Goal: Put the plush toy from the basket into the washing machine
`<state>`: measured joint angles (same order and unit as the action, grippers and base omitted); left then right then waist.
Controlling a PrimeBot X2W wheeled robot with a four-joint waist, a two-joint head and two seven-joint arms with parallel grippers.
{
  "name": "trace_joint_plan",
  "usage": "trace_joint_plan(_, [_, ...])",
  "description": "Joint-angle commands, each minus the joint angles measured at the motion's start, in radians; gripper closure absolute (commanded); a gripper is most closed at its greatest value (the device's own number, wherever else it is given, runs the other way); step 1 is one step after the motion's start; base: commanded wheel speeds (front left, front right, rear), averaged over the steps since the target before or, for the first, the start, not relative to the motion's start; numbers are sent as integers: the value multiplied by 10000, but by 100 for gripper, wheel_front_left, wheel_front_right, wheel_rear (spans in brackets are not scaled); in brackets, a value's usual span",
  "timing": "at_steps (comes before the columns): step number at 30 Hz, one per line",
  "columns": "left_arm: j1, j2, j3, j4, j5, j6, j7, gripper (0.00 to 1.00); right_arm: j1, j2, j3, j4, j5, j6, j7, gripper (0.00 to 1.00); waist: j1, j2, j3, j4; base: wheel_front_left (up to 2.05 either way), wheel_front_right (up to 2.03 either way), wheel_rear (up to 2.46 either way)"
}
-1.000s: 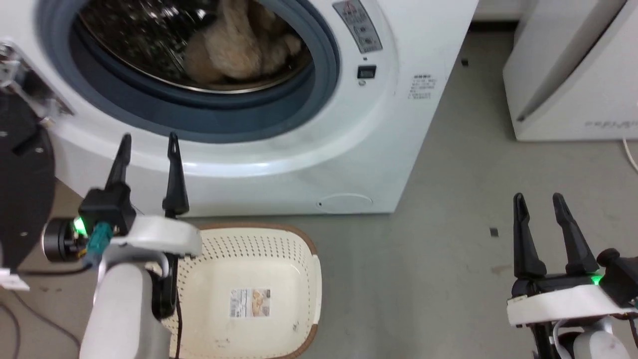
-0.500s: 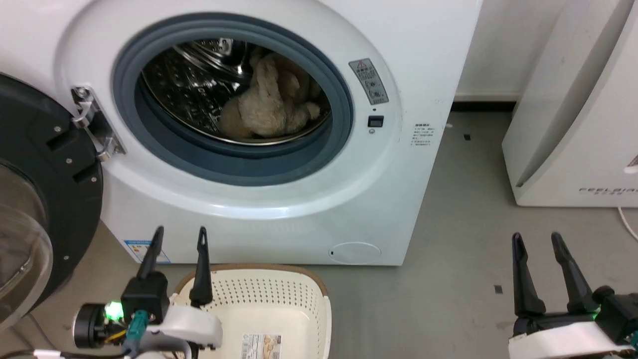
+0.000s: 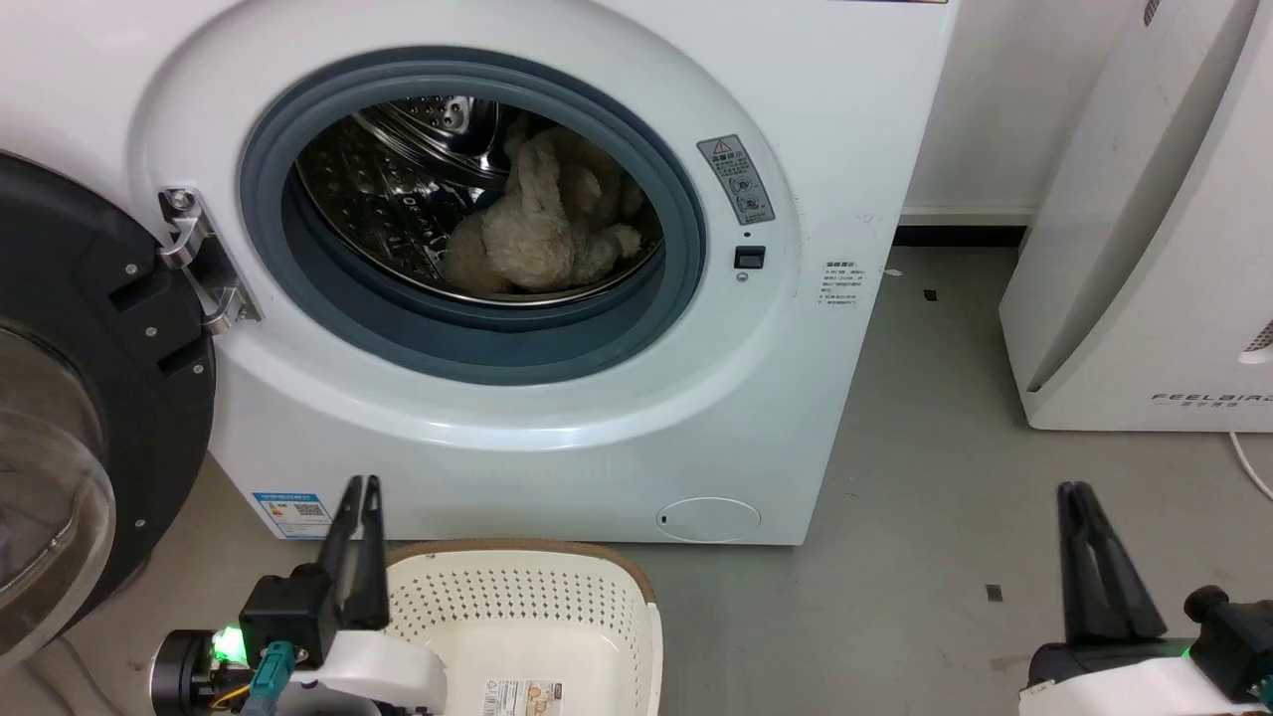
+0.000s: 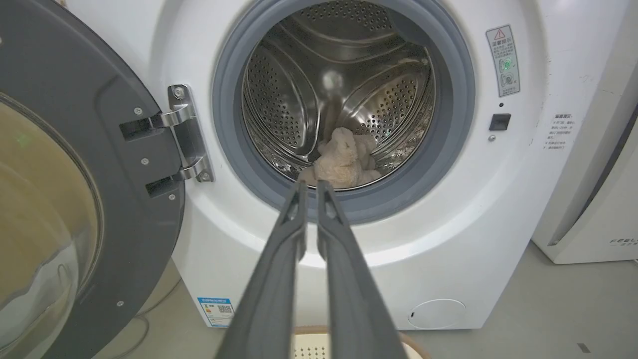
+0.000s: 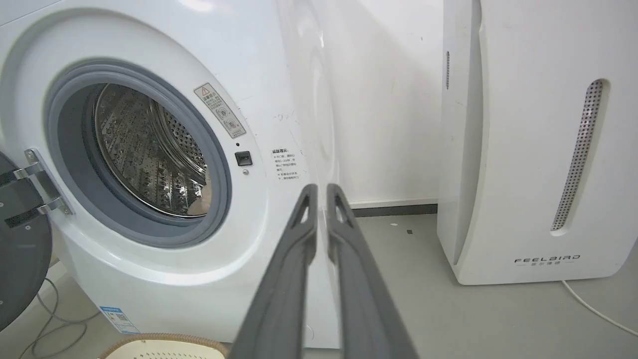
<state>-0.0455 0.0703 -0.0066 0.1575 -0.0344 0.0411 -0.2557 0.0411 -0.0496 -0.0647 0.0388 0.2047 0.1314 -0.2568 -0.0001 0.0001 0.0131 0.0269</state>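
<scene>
The plush toy is lying inside the washing machine drum, toward 5 o'clock of the porthole. It is looking soft, light and floppy, so a limb would likely suit pinching. The left claw and right claw are sitting pressed together, holding nothing.

1. Location type: indoor laundry area.
2. Main indicator: a white front-loading washing machine stands on a bare grey floor, door swung open.
3. Second indicator: a perforated laundry basket sits just before the machine.
4. Surroundings: a white FEELBIRD appliance stands nearby, against a plain white wall.
</scene>
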Motion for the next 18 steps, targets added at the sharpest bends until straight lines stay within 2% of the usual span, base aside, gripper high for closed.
trace_joint_plan(1, [4, -4, -3, -13, 3, -3, 22, 100, -3, 0, 2, -3, -17, 0, 20, 100, 1, -1, -1, -2, 0, 0, 0])
trace_joint_plan(18, [66, -30, 6, -227, 50, -59, 369, 100, -58, -1, 90, -56, -295, -1, 369, 100, 1, -1, -19, -39, 0, 0, 0])
